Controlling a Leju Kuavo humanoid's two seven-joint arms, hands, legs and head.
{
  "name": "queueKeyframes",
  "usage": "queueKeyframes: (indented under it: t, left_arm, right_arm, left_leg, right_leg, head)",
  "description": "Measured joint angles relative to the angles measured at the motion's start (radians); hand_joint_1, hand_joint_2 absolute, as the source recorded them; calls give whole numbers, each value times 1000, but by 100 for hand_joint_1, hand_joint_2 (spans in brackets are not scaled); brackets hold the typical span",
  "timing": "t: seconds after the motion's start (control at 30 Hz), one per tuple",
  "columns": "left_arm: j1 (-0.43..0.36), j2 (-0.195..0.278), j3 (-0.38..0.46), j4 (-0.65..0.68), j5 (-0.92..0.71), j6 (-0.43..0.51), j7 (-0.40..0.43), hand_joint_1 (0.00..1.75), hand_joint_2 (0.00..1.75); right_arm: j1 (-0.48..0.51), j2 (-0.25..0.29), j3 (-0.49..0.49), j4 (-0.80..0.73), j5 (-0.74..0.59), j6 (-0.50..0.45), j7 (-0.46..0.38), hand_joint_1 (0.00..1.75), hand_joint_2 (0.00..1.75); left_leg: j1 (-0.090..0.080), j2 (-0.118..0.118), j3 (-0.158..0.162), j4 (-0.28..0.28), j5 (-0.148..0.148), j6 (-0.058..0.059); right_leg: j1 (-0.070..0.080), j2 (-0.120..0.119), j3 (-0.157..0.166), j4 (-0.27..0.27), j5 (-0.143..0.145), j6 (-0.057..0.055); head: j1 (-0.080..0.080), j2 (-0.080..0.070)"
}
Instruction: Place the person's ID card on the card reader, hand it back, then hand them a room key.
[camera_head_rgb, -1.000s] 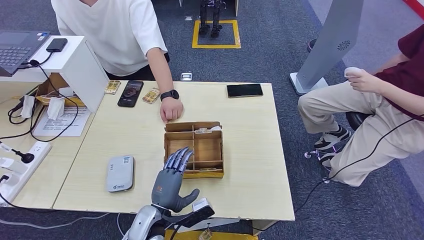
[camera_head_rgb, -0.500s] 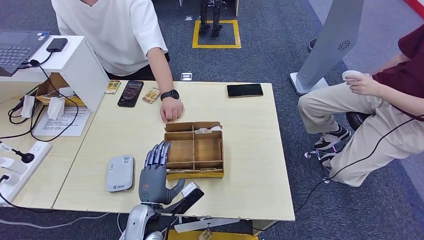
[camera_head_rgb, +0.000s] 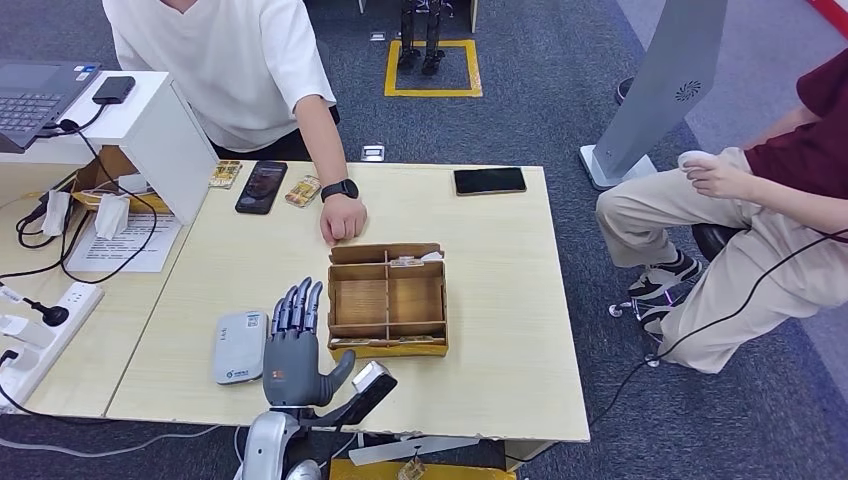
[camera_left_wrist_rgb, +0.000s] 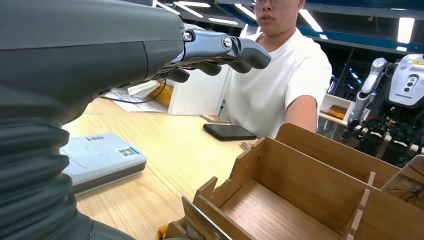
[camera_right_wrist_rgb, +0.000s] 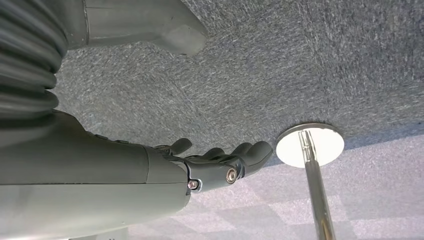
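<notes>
Two robot hands on record. Left hand (camera_head_rgb: 292, 350): raised over the near part of the counter (camera_head_rgb: 480, 300), palm down, fingers (camera_head_rgb: 296, 303) stretched forward and lying side by side, thumb out to the side, holding nothing. It hovers between the card reader (camera_head_rgb: 241, 346) and the wooden box (camera_head_rgb: 388, 298), its fingertips about level with the middle of the box's left side. Right hand (camera_right_wrist_rgb: 150, 175): hanging over grey carpet beside a round metal stand base (camera_right_wrist_rgb: 310, 145), fingers loosely extended, nothing in it.

One card reader, white and flat, rounded corners, small printed label on top, lying on the counter to the left of the left hand. No card is visible on it.

One wooden box, open-topped, divided into compartments, at the middle of the counter. A thin card-like piece stands on edge in its near slot (camera_head_rgb: 385, 343); pale items sit in the far strip (camera_head_rgb: 410, 261). Whether these are room keys cannot be told.

One person in a white T-shirt (camera_head_rgb: 225, 60) at the far side of the counter, fist (camera_head_rgb: 342, 220) resting on the wood just beyond the box, a dark watch on the wrist.

Two dark phones: one (camera_head_rgb: 260, 186) near that person's arm, one (camera_head_rgb: 489, 180) at the far right edge. Two small patterned cards (camera_head_rgb: 225, 173) flank the first phone.

One seated person in beige trousers (camera_head_rgb: 700, 250) to the right, well apart from the counter, holding a small white object.
</notes>
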Motion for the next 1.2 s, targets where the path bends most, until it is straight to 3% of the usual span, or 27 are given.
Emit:
queueKeyframes:
  t: [0.67, 0.8, 1.2]
  left_arm:
    - [1, -5, 15, 81, -38, 0, 11, 0, 175]
    - [0, -10, 15, 100, -35, 0, 9, 175, 175]
    - [-30, -15, 15, 144, -24, -7, 12, 175, 175]
  right_arm:
    - [-1, 0, 0, 0, -1, 0, -4, 0, 175]
    - [-3, 0, 0, 0, -2, 0, 1, 0, 175]
    - [-8, 0, 0, 2, -2, 0, 1, 0, 175]
  left_leg:
    - [0, 0, 0, 0, 0, 0]
    - [0, 0, 0, 0, 0, 0]
    - [0, 0, 0, 0, 0, 0]
  right_leg:
    - [0, 0, 0, 0, 0, 0]
    - [0, 0, 0, 0, 0, 0]
    - [0, 0, 0, 0, 0, 0]
  head:
    - [0, 0]
    - [0, 0]
    - [0, 0]
